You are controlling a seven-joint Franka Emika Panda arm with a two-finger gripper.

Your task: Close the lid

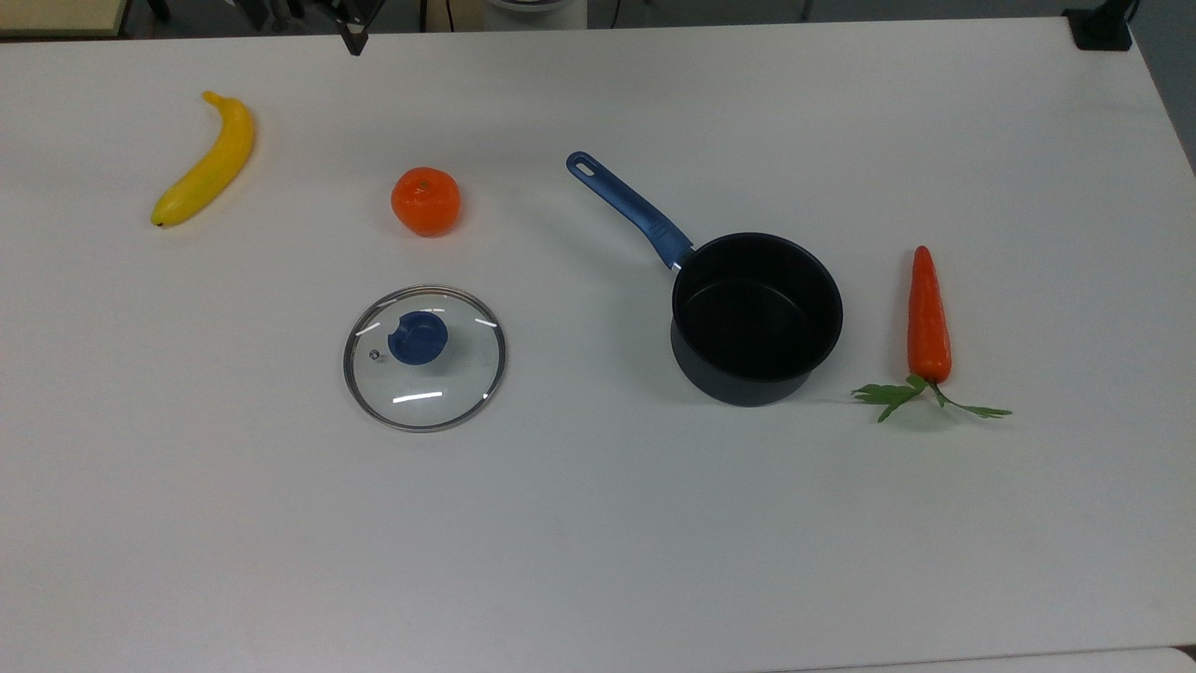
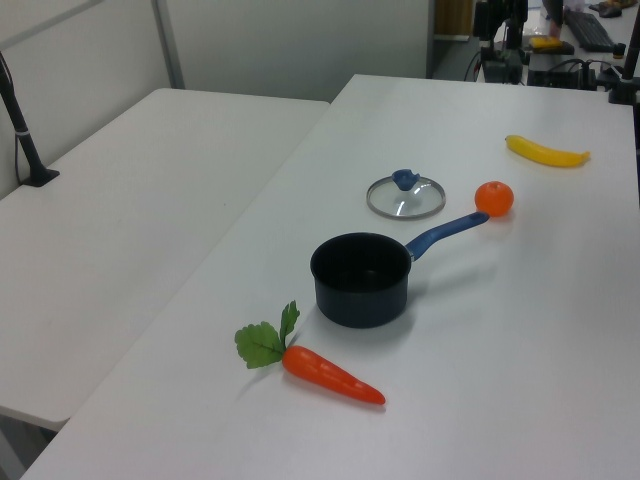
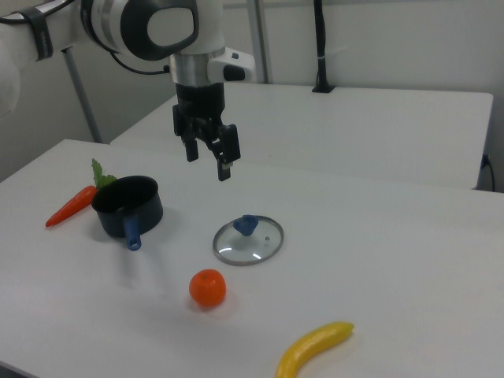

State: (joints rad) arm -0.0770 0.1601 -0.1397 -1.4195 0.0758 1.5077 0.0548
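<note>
In the right view the gripper (image 3: 206, 161) hangs in the air above the worktop (image 3: 378, 268), its jaws parted with a plain gap between the two fingers, holding nothing and touching nothing. It sits high over the worktop, well clear of both the lid (image 3: 248, 240) and the saucepan (image 3: 127, 206). In the top view a dark finger tip of the gripper (image 1: 353, 39) pokes in at the top edge, far from the lid (image 1: 425, 358). The lid lies flat on the worktop (image 1: 598, 523), knob up, its clear glass showing the white surface through it and a small steam hole near the blue knob. The saucepan (image 1: 755, 318) stands upright and uncovered well apart from the lid, toward the top view's right, its long blue handle reaching up and toward the top view's left. An orange (image 1: 425, 200) sits near the lid, just beyond its far rim in the top view, and a banana (image 1: 206, 159) lies further off at the top view's left. A carrot (image 1: 929, 322) with green leaves lies beside the saucepan on the top view's right, not touching it. In the left view the lid (image 2: 405, 196) rests beyond the saucepan (image 2: 361, 278), with the orange (image 2: 494, 198) close to the handle's end. Nothing lies on the bare worktop between lid and saucepan.
</note>
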